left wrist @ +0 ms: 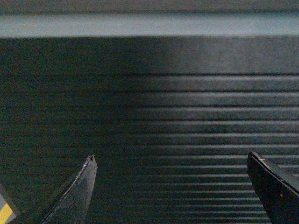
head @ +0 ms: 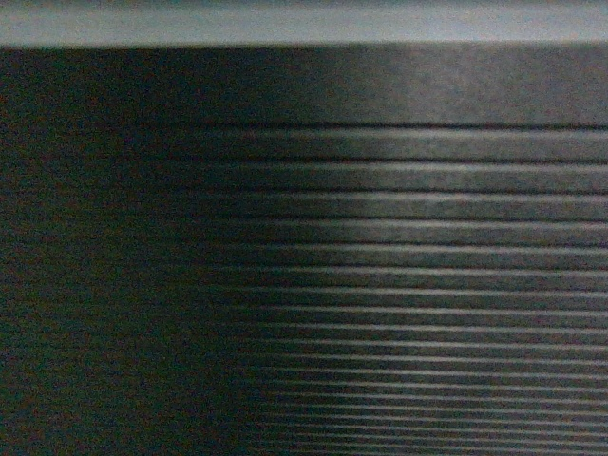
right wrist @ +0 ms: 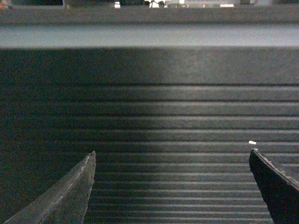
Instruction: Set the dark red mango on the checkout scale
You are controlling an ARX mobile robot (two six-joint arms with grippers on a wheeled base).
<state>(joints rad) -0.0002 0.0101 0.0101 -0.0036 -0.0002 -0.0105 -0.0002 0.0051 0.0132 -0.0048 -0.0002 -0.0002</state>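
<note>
**Facing the ribbed front of the checkout**

Filling all three views is one thing only: the dark front panel of the checkout (head: 380, 285). It is seen very close. Many thin ribs run straight across it from side to side. One pale grey strip is seen along the top edge of the panel in each view. The left part of the panel is darker than the right part.

Two pincers are seen, one in each wrist view. The left gripper (left wrist: 170, 191) is spread wide, and nothing is held between its two dark fingers (left wrist: 77, 196). The right gripper (right wrist: 172, 189) is spread wide too, with nothing between its two fingers (right wrist: 70, 193). Both are held in front of the ribbed panel. It cannot be told whether the panel is touched.

One small yellow patch (left wrist: 4, 212) is seen at the bottom left corner of the left wrist view.

No mango and no scale are seen in any view.
</note>
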